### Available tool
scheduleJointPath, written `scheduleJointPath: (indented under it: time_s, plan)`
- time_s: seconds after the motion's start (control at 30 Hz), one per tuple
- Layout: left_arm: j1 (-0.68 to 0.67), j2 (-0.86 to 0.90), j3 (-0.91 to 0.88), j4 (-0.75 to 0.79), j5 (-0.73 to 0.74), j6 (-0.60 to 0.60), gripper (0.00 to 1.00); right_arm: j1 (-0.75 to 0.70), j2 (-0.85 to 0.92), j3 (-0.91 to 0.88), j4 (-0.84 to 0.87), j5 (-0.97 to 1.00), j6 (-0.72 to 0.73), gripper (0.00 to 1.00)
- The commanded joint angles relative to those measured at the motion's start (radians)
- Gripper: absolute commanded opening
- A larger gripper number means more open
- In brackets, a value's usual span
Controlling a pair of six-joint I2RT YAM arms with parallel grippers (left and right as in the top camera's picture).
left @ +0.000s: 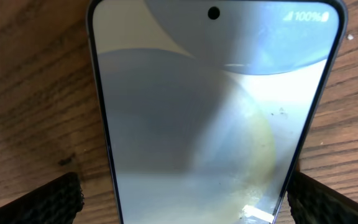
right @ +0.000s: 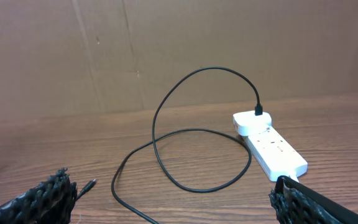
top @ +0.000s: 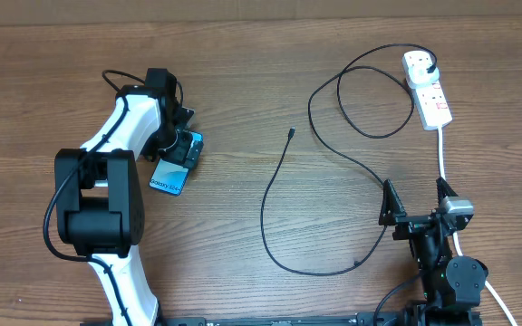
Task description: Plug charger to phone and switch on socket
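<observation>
At the left of the wooden table (top: 243,54), the left gripper (top: 181,149) hangs low over the phone (top: 169,177) with its jaws spread wide, grasping nothing. In the left wrist view its fingertips (left: 45,199) stand one on each side of the phone, outside its long edges. The phone lies flat, its screen lit pale blue with dark text at the near end. Near the middle of the table, well apart from the phone, the small connector tip (top: 292,133) of the charger (top: 265,204) lies loose. The black cable sweeps down in a curve, climbs past the right gripper (top: 415,197) and loops to its plug (top: 431,65), seated in the far end of the socket (top: 427,91) at the far right. The socket's white cord (top: 444,154) runs back toward the right arm. The right gripper is released too, fingers wide apart and empty, near the front edge. Whether the socket's switch is on cannot be told.
</observation>
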Motion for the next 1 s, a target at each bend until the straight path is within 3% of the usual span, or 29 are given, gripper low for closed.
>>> scheduleJointPath:
  time_s: [0.0,0.33,0.5,0.67,0.97]
  plan:
    - [0.000,0.028,-0.064,0.028,-0.010,-0.048,1.00,0.005,-0.007,-0.010,0.004,-0.002,0.002,1.00]
    - [0.000,0.028,-0.084,0.019,-0.010,-0.258,0.99,0.005,-0.007,-0.010,0.004,-0.002,0.002,1.00]
    - [0.000,0.028,-0.084,0.011,0.083,-0.404,0.89,0.005,-0.007,-0.010,0.005,-0.002,0.002,1.00]
    - [-0.001,0.028,-0.084,0.004,0.175,-0.481,0.78,0.005,-0.007,-0.010,0.004,-0.002,0.002,1.00]
    - [-0.001,0.028,-0.084,0.014,0.242,-0.562,0.79,0.005,-0.007,-0.010,0.004,-0.002,0.002,1.00]
